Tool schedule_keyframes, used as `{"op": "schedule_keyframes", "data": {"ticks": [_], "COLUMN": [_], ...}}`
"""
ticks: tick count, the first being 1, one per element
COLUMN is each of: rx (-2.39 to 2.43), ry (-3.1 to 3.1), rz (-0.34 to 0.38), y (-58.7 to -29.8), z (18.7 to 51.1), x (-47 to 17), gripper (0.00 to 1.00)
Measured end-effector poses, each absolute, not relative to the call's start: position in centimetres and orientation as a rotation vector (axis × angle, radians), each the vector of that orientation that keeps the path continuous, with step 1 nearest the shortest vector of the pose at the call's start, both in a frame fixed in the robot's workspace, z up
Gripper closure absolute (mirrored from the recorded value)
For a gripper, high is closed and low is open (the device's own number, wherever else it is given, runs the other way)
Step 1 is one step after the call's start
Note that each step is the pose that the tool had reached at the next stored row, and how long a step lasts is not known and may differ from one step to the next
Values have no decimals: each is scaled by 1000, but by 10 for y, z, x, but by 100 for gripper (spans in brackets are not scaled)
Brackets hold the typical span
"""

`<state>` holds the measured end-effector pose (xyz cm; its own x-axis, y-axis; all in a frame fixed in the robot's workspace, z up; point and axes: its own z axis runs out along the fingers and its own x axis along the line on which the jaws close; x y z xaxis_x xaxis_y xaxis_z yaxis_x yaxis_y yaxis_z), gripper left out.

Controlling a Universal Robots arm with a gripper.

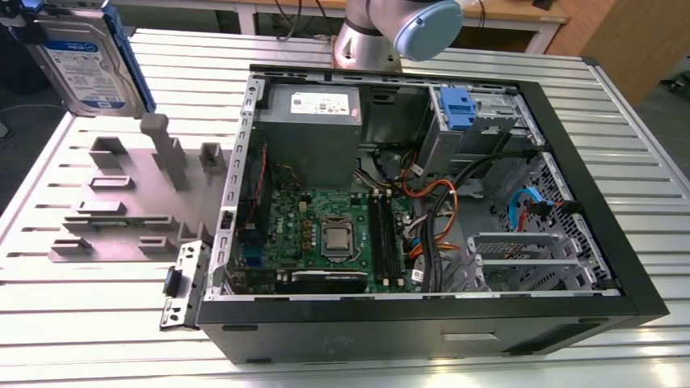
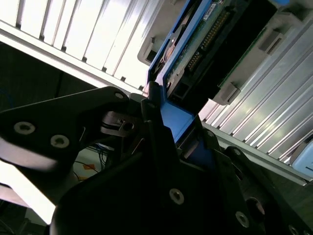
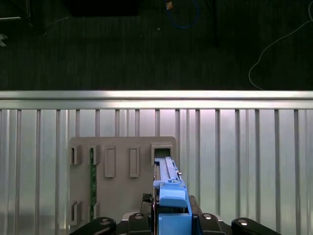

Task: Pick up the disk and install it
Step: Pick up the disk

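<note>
The disk [image 1: 81, 56], a silver hard drive with a white-and-blue label in a bright blue carrier, hangs upright at the exterior view's far left, above the grey holder fixture [image 1: 129, 202]. The first wrist view shows the disk [image 3: 168, 188] edge-on, clear of the holder's open slot [image 3: 163, 152]. My gripper [image 3: 171, 215] is shut on the carrier's end. In the second wrist view the black fingers [image 2: 156, 127] clamp the blue carrier [image 2: 177, 123], with the disk's underside and connector [image 2: 210, 44] beyond them.
An open computer case [image 1: 599, 202] lies on the slatted metal table [image 1: 86, 323], with a drive bay and blue latch [image 1: 457, 109], power supply [image 1: 313, 121], motherboard [image 1: 323, 234] and loose cables. A green memory stick [image 3: 91, 176] sits in the holder. The table edge [image 3: 156, 95] borders dark floor.
</note>
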<state>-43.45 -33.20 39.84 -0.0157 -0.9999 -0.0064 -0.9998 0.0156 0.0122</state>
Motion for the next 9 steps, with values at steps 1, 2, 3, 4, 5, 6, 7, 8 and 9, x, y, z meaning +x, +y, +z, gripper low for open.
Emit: {"op": "schedule_keyframes", "data": {"ticks": [1,2,3,4,5,6,7,8,9], "rx": [2201,2201,2201,2201,2201,2201,2201,2201,2201], "ry": [-2236,-2236,-2236,-2236,-2236,-2236,-2236,-2236,-2236], "rz": [-21,-21,-21,-21,-21,-21,-21,-21,-21], "y": [-332,-332,-332,-332,-332,-332,-332,-332,-332], "z": [400,402,403,405,407,409,410,411,412], "x": [-434,-434,-434,-434,-434,-434,-434,-434,-434], "gripper": [64,64,64,64,64,64,64,64,64]}}
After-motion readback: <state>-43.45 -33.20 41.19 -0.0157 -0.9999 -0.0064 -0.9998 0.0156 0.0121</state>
